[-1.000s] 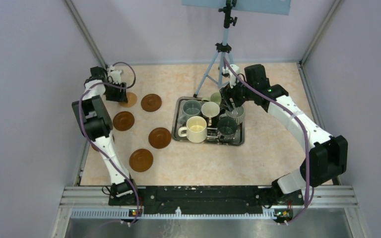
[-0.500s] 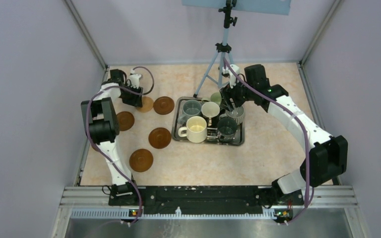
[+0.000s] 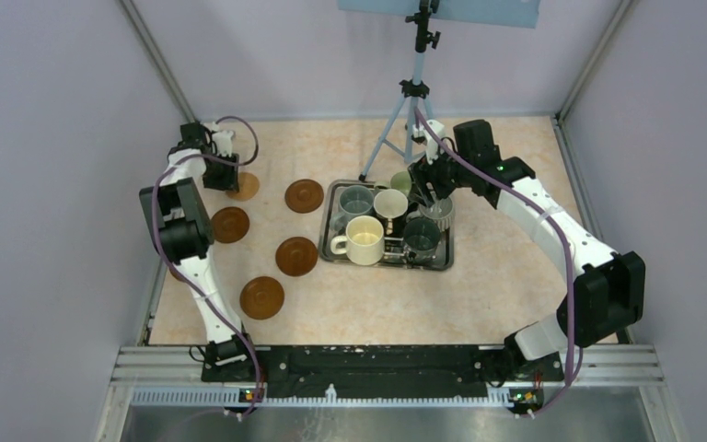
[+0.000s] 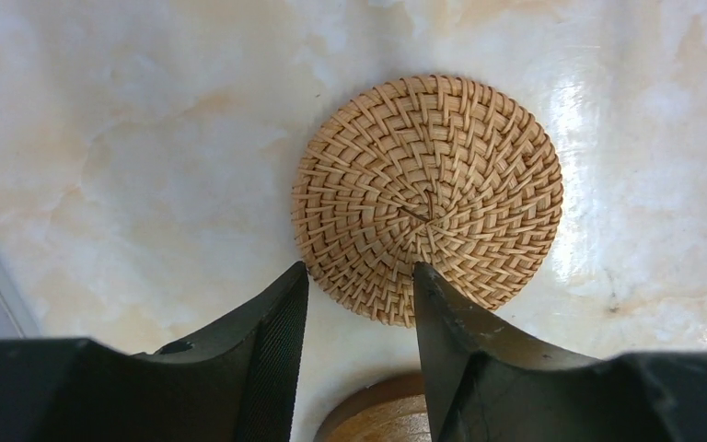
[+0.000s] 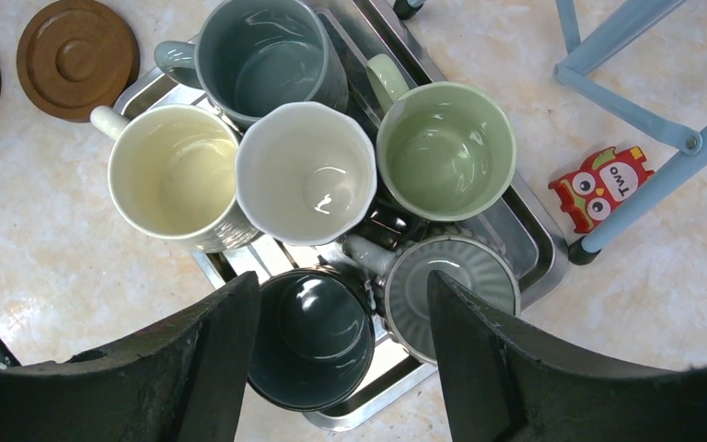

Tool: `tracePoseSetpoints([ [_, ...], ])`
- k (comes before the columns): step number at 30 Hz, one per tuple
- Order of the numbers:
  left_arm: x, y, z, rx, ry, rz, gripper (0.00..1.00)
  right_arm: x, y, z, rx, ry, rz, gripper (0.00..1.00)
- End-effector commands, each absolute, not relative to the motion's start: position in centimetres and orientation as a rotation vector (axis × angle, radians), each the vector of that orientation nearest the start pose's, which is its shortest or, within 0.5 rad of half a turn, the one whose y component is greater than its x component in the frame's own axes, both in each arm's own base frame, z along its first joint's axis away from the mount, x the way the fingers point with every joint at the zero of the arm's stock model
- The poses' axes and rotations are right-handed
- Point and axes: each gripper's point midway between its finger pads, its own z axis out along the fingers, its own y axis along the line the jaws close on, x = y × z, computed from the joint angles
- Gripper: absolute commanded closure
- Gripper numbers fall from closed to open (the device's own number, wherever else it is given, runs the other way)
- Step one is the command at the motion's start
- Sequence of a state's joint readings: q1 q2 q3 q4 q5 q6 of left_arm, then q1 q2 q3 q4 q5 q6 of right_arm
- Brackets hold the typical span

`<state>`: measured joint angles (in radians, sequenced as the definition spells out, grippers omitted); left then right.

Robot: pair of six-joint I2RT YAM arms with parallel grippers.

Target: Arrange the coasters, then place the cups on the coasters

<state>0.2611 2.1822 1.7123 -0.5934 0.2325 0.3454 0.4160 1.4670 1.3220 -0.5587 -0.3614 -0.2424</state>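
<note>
Beneath gaping empty left tool (image 4: 359,276), round woven coaster (image 4: 428,198), right tool (image 5: 342,281) gaping over mugs (image 5: 306,170)

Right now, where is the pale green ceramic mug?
The pale green mug sits on the steel tray, upper right in the right wrist view, beside the white mug.

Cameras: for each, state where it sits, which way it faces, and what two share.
Top external: high behind the bases, looking down on the table; both arms show.
Left wrist: on the left arm, facing down at a woven coaster; own fingers show.
Right wrist: on the right arm, facing down at the tray of mugs; own fingers show.
Top and right wrist share the tray.
</note>
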Motion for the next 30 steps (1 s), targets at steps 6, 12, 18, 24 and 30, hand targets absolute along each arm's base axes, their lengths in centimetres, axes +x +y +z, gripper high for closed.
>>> tracePoseSetpoints([
  [6,46.1,10.6,3.0,0.237,2.667,-0.084,0.49,35.0,20.5,21.9,-0.898,2.052,0.474,0.34],
  [12,45.0,10.3,3.0,0.249,2.678,-0.096,0.49,35.0,20.8,21.9,-0.898,2.049,0.492,0.34],
  [18,46.2,10.3,4.6,0.201,2.641,-0.109,0.40,35.3,21.2,22.0,-0.901,2.045,0.507,0.34],
  [24,47.1,9.5,10.3,0.242,2.543,-0.156,0.29,35.3,21.3,22.1,-0.897,2.043,0.515,0.34],
  [30,42.9,6.2,12.3,0.444,2.505,-0.297,0.27,35.1,21.2,22.0,-0.895,2.046,0.518,0.34],
])
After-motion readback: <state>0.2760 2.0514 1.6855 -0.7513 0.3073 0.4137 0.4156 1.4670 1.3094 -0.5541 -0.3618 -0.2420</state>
